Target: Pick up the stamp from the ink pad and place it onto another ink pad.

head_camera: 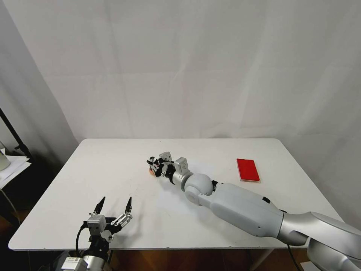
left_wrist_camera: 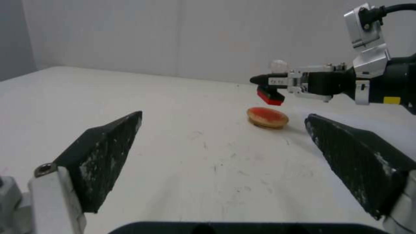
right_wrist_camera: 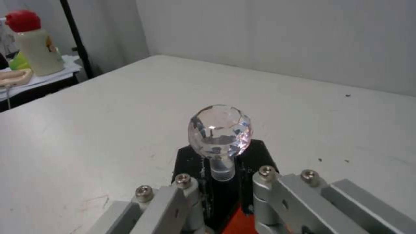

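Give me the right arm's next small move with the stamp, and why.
Probably lower straight down. The right tool is shut on the stamp, whose red face hangs just above the round ink pad with a gap still showing, roughly over it. The left tool waits open near the table's front edge.

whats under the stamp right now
The round ink pad lies on the table just below the stamp, which the right end effector holds in the air above it. Nothing covers the pad's orange-red top.
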Available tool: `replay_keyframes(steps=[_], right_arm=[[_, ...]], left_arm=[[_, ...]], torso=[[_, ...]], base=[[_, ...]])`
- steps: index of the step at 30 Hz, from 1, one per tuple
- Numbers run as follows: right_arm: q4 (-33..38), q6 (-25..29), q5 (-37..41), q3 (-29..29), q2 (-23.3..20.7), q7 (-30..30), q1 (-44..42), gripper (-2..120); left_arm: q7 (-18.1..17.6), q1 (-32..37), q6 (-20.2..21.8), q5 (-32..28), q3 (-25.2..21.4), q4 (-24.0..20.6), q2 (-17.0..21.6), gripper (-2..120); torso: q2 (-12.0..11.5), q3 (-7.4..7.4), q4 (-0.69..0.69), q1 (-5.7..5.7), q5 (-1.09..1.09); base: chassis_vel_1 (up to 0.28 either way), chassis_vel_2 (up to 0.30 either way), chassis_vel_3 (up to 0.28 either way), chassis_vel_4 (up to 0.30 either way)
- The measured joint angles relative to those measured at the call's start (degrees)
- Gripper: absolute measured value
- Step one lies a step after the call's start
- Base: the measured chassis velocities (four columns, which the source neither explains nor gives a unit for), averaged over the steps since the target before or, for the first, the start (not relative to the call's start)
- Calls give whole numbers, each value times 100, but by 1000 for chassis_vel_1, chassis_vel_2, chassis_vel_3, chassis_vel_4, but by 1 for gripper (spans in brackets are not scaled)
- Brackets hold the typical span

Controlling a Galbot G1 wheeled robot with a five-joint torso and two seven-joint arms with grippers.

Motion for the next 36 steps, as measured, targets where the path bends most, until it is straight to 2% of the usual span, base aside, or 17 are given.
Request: replay_keyframes(steps=[36], right_arm=[[-260, 111, -11, 138, 122, -3, -262, 10]], left_arm=[[0, 0, 0, 0, 0, 0, 0, 100]], torso=[[0, 0, 0, 0, 0]], base=[[0, 0, 0, 0]])
